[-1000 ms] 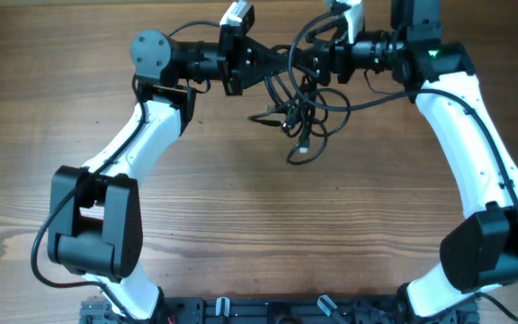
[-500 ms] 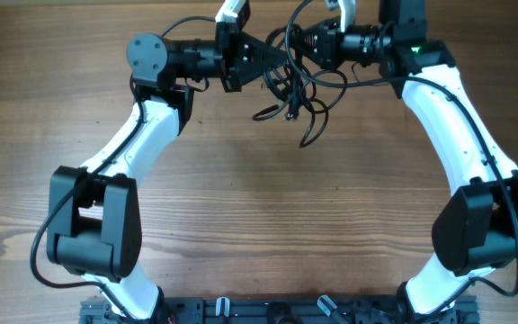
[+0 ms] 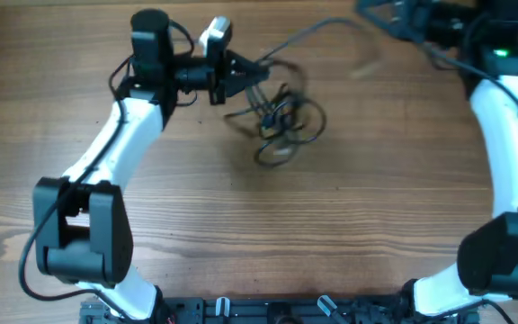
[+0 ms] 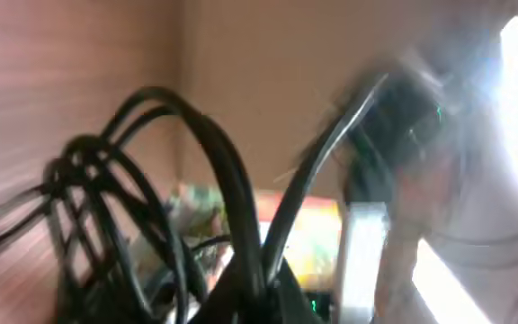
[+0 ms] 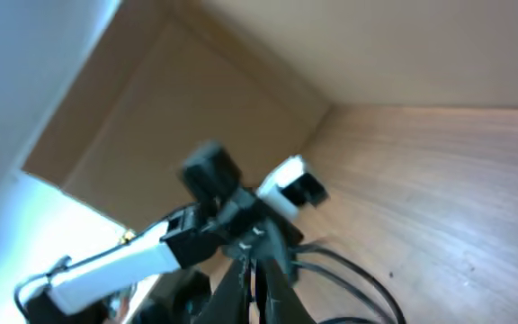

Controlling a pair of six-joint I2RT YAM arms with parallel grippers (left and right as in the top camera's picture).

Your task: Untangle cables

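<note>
- Left gripper (image 3: 246, 74): jaws together, clamped on thin black flexible cables (image 3: 284, 121). In the left wrist view, cords (image 4: 232, 198) arch up from between the jaws.
- Knotted bundle sits just past the left jaws, over the brown wooden table (image 3: 241, 225).
- Right gripper (image 3: 389, 16): blurred, jaws closed, well apart from the knot. One strand stretches from the knot to these jaws.
</note>
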